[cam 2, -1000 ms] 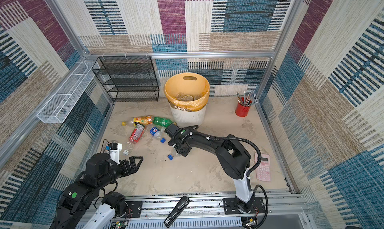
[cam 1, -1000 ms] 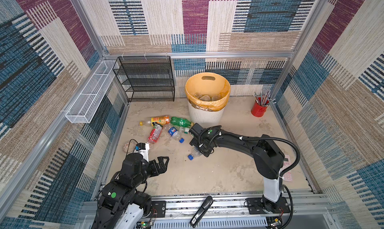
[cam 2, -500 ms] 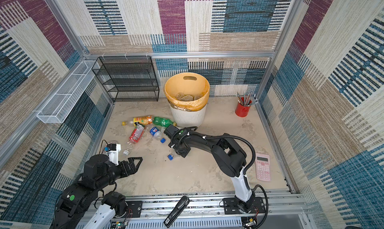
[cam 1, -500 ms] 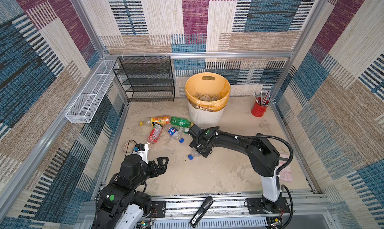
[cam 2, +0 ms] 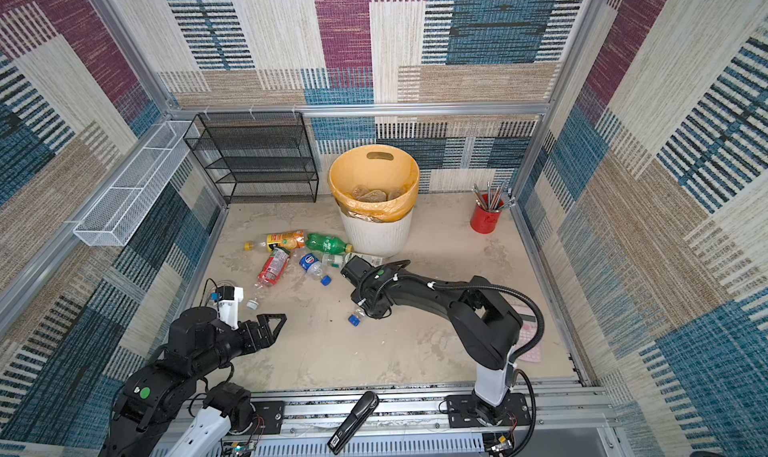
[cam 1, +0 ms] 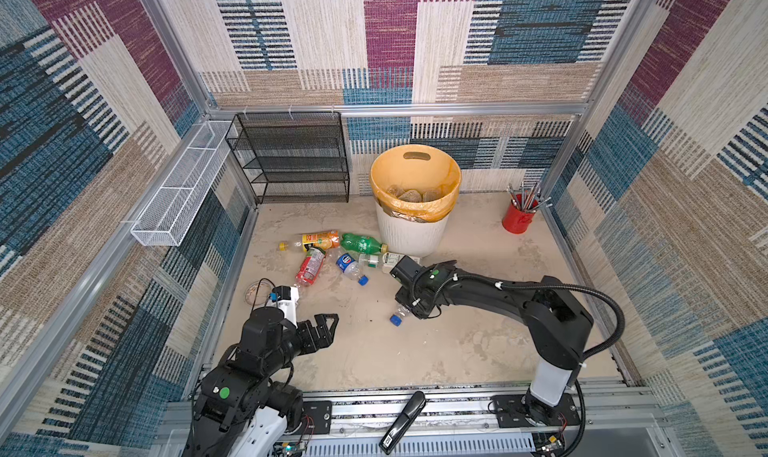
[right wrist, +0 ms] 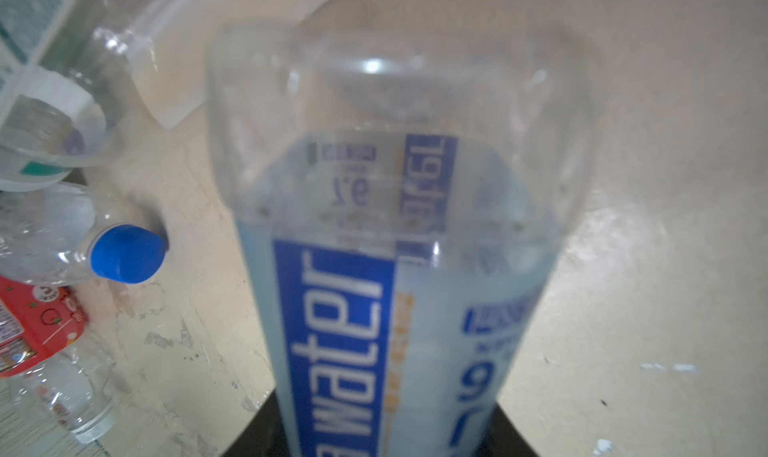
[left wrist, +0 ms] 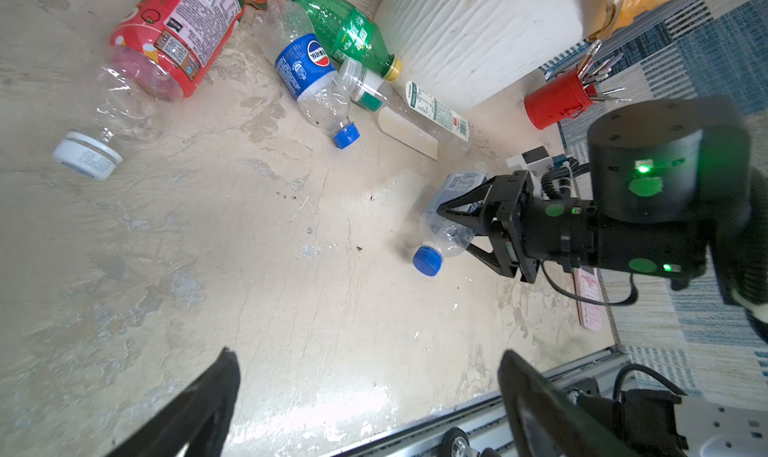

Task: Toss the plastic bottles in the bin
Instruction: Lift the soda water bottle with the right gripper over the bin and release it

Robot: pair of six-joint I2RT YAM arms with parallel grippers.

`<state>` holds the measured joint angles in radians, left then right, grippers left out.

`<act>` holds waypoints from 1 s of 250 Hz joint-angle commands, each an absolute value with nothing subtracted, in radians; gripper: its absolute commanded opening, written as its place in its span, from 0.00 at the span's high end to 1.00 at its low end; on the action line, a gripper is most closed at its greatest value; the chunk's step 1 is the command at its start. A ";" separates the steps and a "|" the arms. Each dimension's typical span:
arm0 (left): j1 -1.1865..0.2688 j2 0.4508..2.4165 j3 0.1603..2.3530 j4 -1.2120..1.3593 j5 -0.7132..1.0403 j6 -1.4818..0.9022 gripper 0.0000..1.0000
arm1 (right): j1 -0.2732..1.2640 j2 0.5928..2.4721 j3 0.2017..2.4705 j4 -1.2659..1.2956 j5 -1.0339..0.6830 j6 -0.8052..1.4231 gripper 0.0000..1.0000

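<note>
Floor (cam 1: 415,351), bottle (left wrist: 444,237) in right pincer (left wrist: 454,229)

right arm (cam 1: 490,289) stretched low toward centre, right gripper (left wrist: 455,231) clamped tight. left gripper (cam 1: 324,330) spread wide (left arm (cam 1: 266,345) folded near base).

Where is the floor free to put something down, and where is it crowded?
Free: the floor between the bin and the red cup; the wide strip between the left gripper and the right arm. Crowded: the bottles beside the bin, up to the right gripper, shut on a water bottle.
</note>
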<state>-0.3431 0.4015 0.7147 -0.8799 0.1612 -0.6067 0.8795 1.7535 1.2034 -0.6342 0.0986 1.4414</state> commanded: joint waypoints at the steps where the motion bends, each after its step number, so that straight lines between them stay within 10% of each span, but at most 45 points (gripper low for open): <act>1: -0.344 0.410 0.729 -0.886 0.168 -0.610 0.02 | 0.880 1.648 1.123 -0.516 0.155 1.388 0.55; 174: -0.343 0.463 0.672 -0.819 -0.057 -0.829 0.03 | 0.717 0.697 0.504 -0.124 0.081 0.983 0.53; 250: -0.344 0.533 0.735 -0.771 -0.089 -0.830 0.03 | 0.571 0.802 0.778 -0.012 0.016 0.755 0.53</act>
<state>-0.3431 0.4957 0.7067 -0.8219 -0.0677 -0.8192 0.6235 0.6971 0.6399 -0.1459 0.0700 0.8936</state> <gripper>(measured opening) 0.968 0.476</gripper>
